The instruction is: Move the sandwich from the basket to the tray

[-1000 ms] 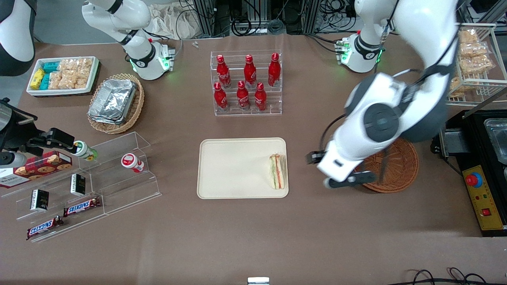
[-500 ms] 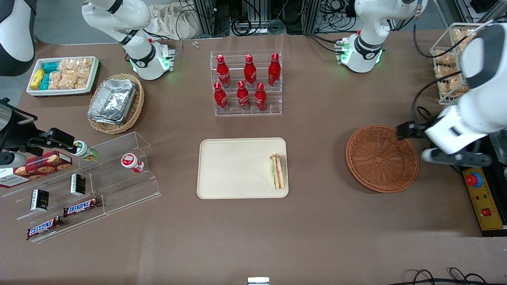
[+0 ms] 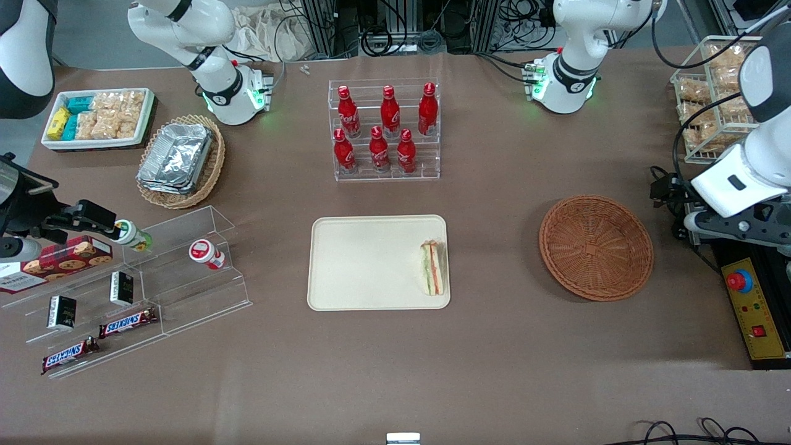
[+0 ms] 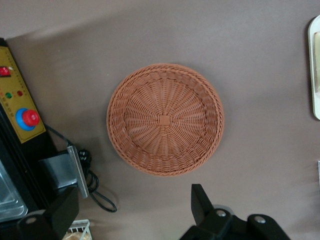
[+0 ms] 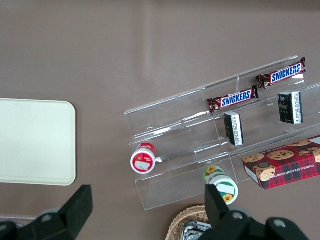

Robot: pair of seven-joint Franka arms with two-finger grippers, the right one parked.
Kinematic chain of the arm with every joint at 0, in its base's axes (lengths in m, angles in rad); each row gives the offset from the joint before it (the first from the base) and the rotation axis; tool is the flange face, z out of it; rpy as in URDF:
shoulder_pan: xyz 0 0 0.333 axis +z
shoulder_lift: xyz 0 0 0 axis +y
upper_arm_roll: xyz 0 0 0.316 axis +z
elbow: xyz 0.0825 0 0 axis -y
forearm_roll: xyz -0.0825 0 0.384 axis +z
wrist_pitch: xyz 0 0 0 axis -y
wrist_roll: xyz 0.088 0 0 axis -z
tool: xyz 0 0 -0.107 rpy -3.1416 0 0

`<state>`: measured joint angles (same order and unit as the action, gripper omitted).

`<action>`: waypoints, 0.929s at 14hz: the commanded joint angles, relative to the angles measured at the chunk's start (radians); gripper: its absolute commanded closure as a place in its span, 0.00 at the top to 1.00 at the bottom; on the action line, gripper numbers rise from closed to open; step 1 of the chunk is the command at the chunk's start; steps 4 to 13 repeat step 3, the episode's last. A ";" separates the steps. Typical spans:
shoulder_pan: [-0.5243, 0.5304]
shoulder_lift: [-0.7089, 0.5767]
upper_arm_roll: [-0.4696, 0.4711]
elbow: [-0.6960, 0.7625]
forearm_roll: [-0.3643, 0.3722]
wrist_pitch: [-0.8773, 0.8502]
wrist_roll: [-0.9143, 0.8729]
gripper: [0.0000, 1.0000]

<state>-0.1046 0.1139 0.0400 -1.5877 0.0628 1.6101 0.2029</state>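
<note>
Sandwich (image 3: 433,268) stands on edge on tray (image 3: 346,262), frame centre, close against the rim at the tray's basket end. Basket (image 3: 596,247) is empty, centre-right, well apart from tray. Gripper (image 4: 130,217) is high above the table at the frame's right edge, just off the basket; fingers spread wide, nothing between them. Judgement: placement step done, arm in retreat stage. Next move calls only for parking clear; no regrasp needed.

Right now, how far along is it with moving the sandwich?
Looks finished. The sandwich lies on the tray, and the basket is empty. The hand is open, holds nothing and hangs high above the table beside the basket. Nothing seems left to do.
</note>
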 commanded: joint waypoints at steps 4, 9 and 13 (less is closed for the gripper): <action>-0.006 0.049 -0.006 0.092 0.012 -0.004 0.013 1.00; -0.006 0.049 -0.006 0.092 0.012 -0.004 0.013 1.00; -0.006 0.049 -0.006 0.092 0.012 -0.004 0.013 1.00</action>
